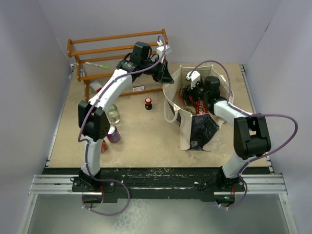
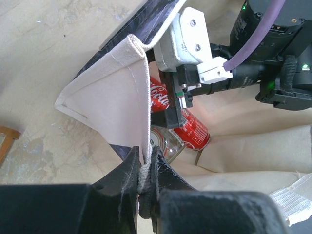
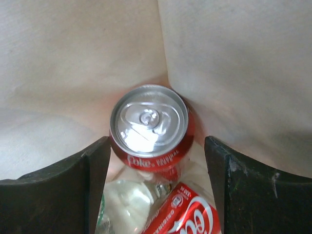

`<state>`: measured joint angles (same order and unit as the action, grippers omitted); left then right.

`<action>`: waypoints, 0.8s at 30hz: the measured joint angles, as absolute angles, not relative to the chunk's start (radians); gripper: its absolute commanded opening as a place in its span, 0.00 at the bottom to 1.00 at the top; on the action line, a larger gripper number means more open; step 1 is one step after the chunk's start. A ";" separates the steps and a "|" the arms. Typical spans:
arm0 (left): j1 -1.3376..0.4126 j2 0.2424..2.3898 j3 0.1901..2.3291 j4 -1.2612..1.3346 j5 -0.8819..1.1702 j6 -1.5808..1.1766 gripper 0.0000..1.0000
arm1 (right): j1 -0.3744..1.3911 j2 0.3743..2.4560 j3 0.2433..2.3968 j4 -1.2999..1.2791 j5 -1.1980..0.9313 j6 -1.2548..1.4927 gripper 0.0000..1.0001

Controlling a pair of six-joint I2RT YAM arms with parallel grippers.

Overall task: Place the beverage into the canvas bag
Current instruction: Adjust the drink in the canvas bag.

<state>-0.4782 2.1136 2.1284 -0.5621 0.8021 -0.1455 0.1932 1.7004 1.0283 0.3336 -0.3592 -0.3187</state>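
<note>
The cream canvas bag (image 1: pixel 187 127) with its black panel (image 1: pixel 202 127) stands open at the right of the table. My left gripper (image 1: pixel 165 76) is shut on the bag's left rim (image 2: pixel 139 83), with cloth and strap pinched between the fingers (image 2: pixel 145 168). My right gripper (image 1: pixel 194 95) is inside the bag, open, with its fingers (image 3: pixel 95 165) on either side of and just short of an upright red Coke can (image 3: pixel 148 127). A second Coke can (image 3: pixel 187 214) and a clear bottle (image 3: pixel 126 204) lie beneath. The left wrist view shows a Coke can (image 2: pixel 192 132) under the right gripper (image 2: pixel 174 109).
A wooden rack (image 1: pixel 117 48) stands at the back left. A small dark bottle with a red cap (image 1: pixel 148 103), a clear jar (image 1: pixel 113 114) and a purple can (image 1: pixel 113 134) stand on the table left of the bag, near the left arm.
</note>
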 measured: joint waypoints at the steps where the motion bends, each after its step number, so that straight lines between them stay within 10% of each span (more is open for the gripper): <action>1: -0.479 2.114 2.128 -0.561 0.804 -0.146 0.11 | 0.192 1.692 1.030 0.312 -0.358 -0.321 0.80; 24: -0.486 2.134 2.112 -0.454 0.823 -0.217 0.26 | 0.175 1.349 1.085 -0.002 -0.310 -0.354 0.70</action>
